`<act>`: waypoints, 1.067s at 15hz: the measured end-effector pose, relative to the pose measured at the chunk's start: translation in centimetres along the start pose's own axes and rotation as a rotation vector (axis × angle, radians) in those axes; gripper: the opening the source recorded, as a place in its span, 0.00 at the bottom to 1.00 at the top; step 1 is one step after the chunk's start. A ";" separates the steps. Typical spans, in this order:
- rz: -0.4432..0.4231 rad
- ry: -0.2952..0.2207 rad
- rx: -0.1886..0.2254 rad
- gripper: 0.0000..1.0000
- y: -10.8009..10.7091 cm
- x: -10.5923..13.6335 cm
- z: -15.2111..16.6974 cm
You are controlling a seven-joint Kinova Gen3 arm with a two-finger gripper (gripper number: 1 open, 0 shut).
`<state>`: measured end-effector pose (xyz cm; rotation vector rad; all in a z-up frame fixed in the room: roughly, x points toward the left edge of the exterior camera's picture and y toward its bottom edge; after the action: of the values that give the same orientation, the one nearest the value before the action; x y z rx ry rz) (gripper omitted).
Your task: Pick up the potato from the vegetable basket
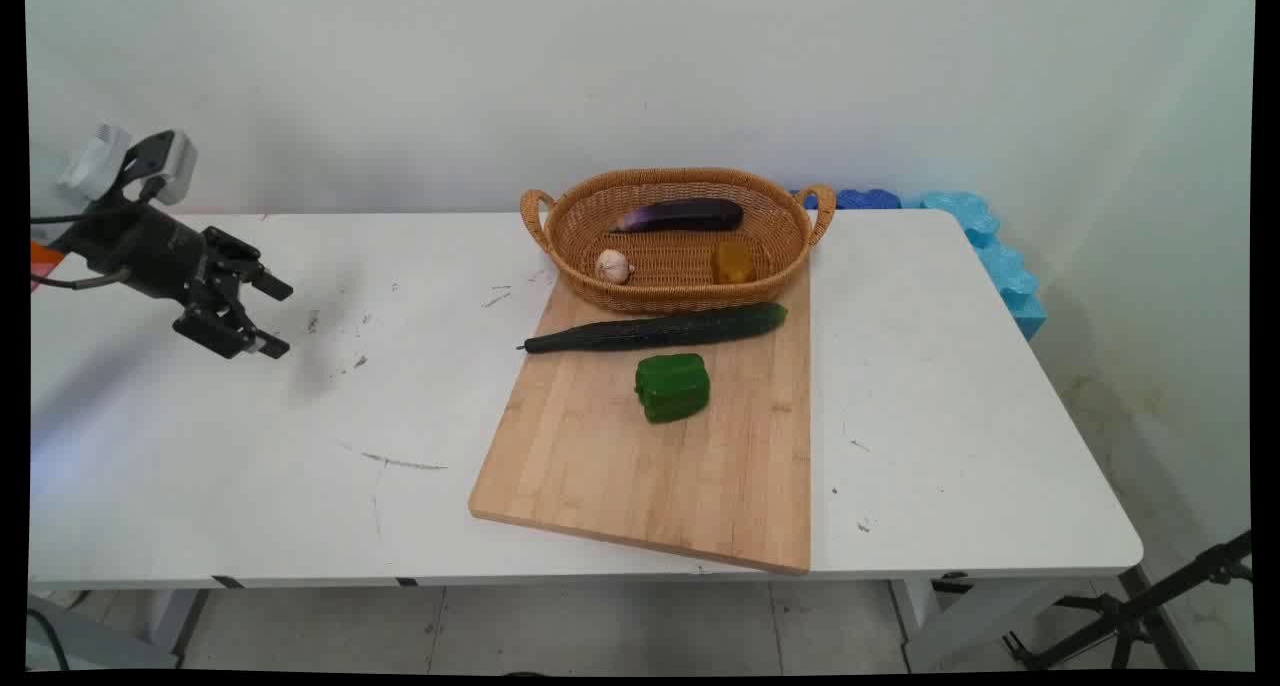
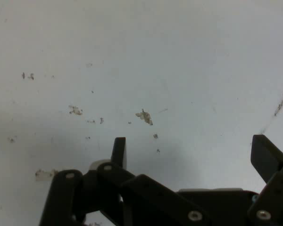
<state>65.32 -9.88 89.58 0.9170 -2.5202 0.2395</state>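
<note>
Claw at far left, off the table surface, fingers apart w/ nothing between them. In hand view one finger stands up at lower centre, the other at right edge; only bare scuffed table beyond them, no object in sight.

Step, by judgement: free approach, nothing gripped or touched yet. Nearest thing to the claw is the cucumber, approx 3 o'clock from it and well apart, lying lengthwise across the far end of the cutting board, thin stem end toward the claw. Next move would call for a long sweep toward 3 o'clock, then a drop w/ the jaws set across the cucumber's narrow width, not along it.

Pose: claw pointed steeply down at the table, leaning toward 3–4 o'clock; cables trailing off behind at 9 o'clock.

Further out: green pepper on the board just at 6 o'clock of the cucumber, apart from it. Wicker basket at 12 o'clock of the board, its near edge on the board's far end, close behind the cucumber. Inside: eggplant at back, garlic bulb front left, yellowish block front right.
</note>
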 end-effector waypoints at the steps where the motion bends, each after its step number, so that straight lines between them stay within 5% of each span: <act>1: 0.004 -0.001 0.001 1.00 -0.1 0.2 0.0; 10: 0.015 0.019 0.065 1.00 -0.9 6.6 1.4; 16: -0.017 0.057 0.119 1.00 0.0 13.0 3.9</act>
<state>55.17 -18.44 92.18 0.9630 -2.4664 0.4087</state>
